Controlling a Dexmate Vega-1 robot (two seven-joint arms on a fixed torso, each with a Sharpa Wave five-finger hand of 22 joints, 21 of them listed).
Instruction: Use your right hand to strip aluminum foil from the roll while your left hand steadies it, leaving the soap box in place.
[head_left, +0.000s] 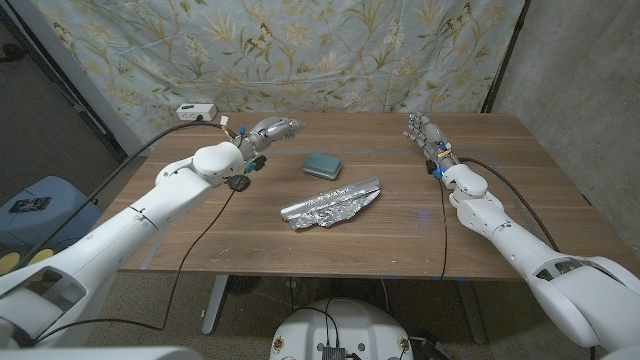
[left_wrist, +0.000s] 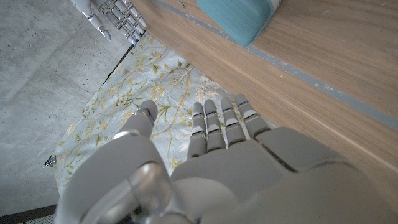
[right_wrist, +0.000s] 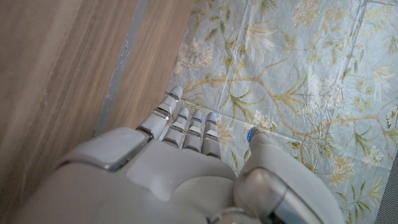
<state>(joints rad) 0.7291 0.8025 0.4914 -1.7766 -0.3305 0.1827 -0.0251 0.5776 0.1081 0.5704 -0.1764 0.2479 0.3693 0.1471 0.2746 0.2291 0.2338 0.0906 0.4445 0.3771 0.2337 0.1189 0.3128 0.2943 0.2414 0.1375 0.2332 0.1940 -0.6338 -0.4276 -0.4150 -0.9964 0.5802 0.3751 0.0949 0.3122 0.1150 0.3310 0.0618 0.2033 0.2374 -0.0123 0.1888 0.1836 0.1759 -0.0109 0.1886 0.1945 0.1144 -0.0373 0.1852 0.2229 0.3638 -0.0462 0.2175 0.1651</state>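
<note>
Crinkled shiny foil roll (head_left: 332, 203) on matt wooden table (head_left: 250, 235)

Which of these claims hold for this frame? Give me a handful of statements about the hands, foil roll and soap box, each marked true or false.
1. The left robot hand holds the foil roll. False: it holds nothing, and sits apart from the roll near the table's far edge.
2. The soap box lies beyond the foil roll, apart from it. True.
3. The right robot hand is pulling foil. False: it is empty, fingers extended, at the far right.
4. Crumpled foil is attached to the roll. True.
5. The soap box sits on the foil. False: it rests on the bare table.
</note>
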